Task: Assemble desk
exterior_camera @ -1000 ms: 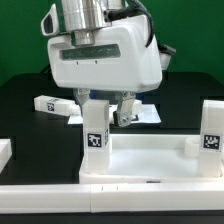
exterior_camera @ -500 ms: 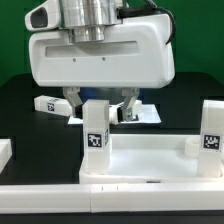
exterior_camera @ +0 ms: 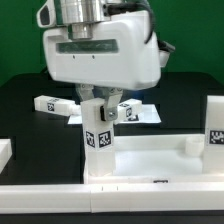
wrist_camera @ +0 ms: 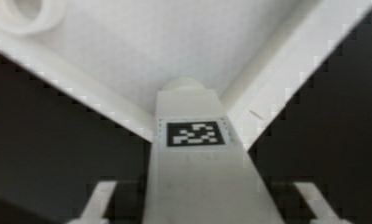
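Gripper point(exterior_camera: 99, 112) down over the desk, big white body filling the upper middle of the exterior view. Its fingers point(wrist_camera: 105, 203) straddle one upright leg point(exterior_camera: 98, 140) near the leg's top, one finger on either side and close in. The pads press the post; the wrist view is blurred there, with a dim strip beside each finger. The leg is a white square post, tag facing the exterior camera, and it stands vertical at the corner of the tabletop point(exterior_camera: 150, 165) at the exterior view's left end. Wrist view looks down the same leg point(wrist_camera: 199, 150), tag showing, toward the tray floor of the tabletop point(wrist_camera: 112, 70), with a round corner socket point(wrist_camera: 30, 14) at the far end. The tabletop lies flat on the black table point(exterior_camera: 25, 120), rim raised. A second leg point(exterior_camera: 214, 135) stands upright at the tabletop corner at the exterior view's right end, tag outward, well apart from the gripper. A short raised stub point(exterior_camera: 188, 147) sits on the tabletop just beside that second leg. Two loose legs lie flat on the black table beyond the tabletop's far edge: one point(exterior_camera: 52, 103) toward the exterior view's left, one point(exterior_camera: 137, 111) just behind the gripper. A long white bar point(exterior_camera: 60, 200) runs along the tabletop's near edge.
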Controlling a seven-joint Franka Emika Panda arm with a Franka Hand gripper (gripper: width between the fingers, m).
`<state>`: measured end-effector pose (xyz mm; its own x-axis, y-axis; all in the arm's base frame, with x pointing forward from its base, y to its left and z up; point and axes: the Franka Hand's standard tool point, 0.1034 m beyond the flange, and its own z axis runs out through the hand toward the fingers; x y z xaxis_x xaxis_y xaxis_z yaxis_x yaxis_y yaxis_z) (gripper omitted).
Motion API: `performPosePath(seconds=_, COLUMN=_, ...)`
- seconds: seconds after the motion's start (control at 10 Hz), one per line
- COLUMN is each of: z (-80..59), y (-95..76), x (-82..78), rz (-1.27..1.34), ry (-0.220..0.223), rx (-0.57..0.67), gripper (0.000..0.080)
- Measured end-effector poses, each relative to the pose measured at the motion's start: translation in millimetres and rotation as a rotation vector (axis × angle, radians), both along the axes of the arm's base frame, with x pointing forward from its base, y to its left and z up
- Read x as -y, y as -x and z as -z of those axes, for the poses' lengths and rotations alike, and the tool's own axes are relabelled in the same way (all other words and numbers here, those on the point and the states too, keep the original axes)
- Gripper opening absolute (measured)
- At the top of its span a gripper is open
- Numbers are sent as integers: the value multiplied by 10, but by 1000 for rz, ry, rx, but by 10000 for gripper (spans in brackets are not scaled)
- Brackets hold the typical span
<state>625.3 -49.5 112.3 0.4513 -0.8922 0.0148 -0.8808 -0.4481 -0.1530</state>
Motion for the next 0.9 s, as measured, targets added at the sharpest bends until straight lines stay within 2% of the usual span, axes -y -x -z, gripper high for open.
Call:
performPosePath(seconds=0.2, z=1, y=-10, x=-20, rz=348, ry=-95, rx=-34, gripper=287)
performPosePath(seconds=0.3, z=-14, y=-16, x=-23, rz=438, ry=-125, rx=-51, gripper=287)
performPosePath(seconds=0.6, z=2, y=-9, x=-85, rz=593, ry=-146, rx=-69, gripper=287)
performPosePath(seconds=0.7, z=4, y=-9, x=-88, rz=588, ry=-145, rx=-69, gripper=347)
performPosePath(seconds=0.8, z=4, y=-8, x=-87, rz=478, ry=-129, rx=-60, gripper=347)
performPosePath(seconds=0.9, z=2, y=-10, x=-83, rz=353, ry=-113, rx=-49, gripper=530)
